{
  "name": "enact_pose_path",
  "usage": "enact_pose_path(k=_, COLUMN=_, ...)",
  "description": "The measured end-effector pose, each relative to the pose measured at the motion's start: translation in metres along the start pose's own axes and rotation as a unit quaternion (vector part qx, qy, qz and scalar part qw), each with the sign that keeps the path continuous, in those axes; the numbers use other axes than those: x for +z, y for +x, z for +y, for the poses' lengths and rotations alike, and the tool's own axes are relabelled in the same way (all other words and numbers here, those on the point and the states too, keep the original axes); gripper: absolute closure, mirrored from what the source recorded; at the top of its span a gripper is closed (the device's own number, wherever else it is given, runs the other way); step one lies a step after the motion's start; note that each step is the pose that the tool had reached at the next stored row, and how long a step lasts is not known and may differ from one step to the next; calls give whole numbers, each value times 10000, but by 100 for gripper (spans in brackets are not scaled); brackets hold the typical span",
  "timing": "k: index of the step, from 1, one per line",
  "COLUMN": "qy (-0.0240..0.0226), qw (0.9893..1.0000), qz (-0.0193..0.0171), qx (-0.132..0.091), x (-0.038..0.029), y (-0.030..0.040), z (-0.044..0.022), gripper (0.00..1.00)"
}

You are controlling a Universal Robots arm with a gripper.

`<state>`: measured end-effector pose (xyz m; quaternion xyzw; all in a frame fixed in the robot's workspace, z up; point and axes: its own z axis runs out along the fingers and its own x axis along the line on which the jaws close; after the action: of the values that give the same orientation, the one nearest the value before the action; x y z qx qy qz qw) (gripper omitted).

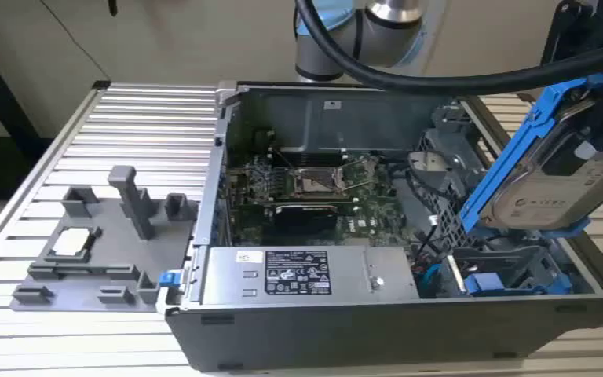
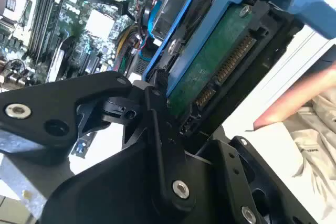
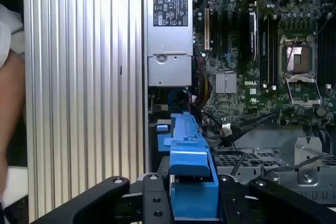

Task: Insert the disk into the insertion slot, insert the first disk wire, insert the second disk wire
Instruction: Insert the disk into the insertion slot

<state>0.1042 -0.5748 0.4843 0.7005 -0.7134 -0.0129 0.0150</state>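
Exterior view: tool (image 1: 595, 148) holds disk (image 1: 549, 184) tilted above insertion slot (image 1: 511, 267), beside cables (image 1: 419, 195).

Power-supply label (image 3: 170, 3) — print unreadable

This is looking like a robotics lab or test workshop. A bench (image 1: 134, 118) of ribbed aluminium profile is spreading out beneath the pincer (image 3: 194, 195) and carrying an opened computer case (image 1: 385, 322), whose motherboard (image 1: 312, 184) is lying bare inside it. The pincer is gripping the disk (image 1: 553, 188) over the case. Well away from the pincer, beyond the case, a grey fixture plate (image 1: 113, 255) with moulded jigs is sitting.
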Motion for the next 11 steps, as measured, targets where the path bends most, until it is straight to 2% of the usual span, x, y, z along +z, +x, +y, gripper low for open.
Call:
enact_pose_path(k=5, qy=0, qw=10000, qz=1, qx=0, x=2, y=0, z=0, gripper=67)
enact_pose_path(k=11, qy=0, qw=10000, qz=-5, qx=0, x=46, y=-1, z=-2, gripper=67)
